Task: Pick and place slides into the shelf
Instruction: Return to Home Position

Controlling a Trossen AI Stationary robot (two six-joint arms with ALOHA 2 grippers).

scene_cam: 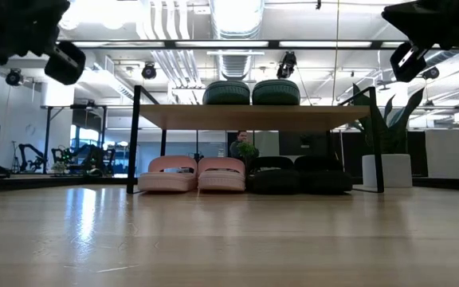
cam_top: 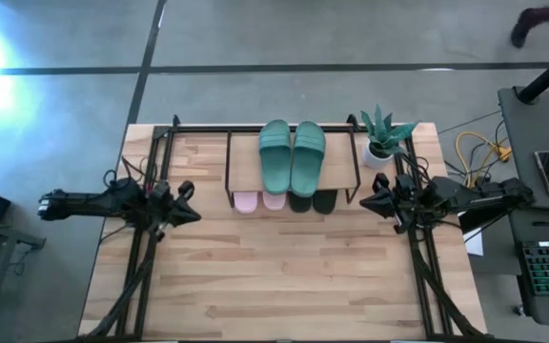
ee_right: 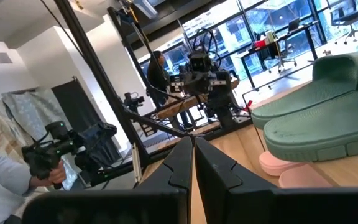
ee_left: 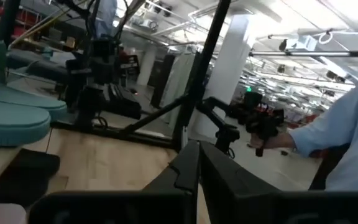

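The shelf point(cam_top: 246, 181) stands at the table's far middle. The dark green slides point(cam_top: 292, 155) lie side by side on its wooden top board, also seen in the low view point(scene_cam: 251, 92). Under the board the pink pair point(scene_cam: 191, 174) sits on the left and the black pair point(scene_cam: 300, 175) on the right, soles on the table. My left gripper point(cam_top: 189, 202) hovers shut left of the shelf, fingers together in its wrist view point(ee_left: 197, 163). My right gripper point(cam_top: 368, 203) hovers shut right of the shelf, fingers together point(ee_right: 192, 158). Both are raised above the table.
A potted plant point(cam_top: 385, 138) stands at the shelf's far right corner. The black arm frames point(cam_top: 141, 257) run along both table sides. The near half of the wooden table point(cam_top: 274, 286) is bare. A person's sleeve point(ee_left: 347, 124) shows beyond the table in the left wrist view.
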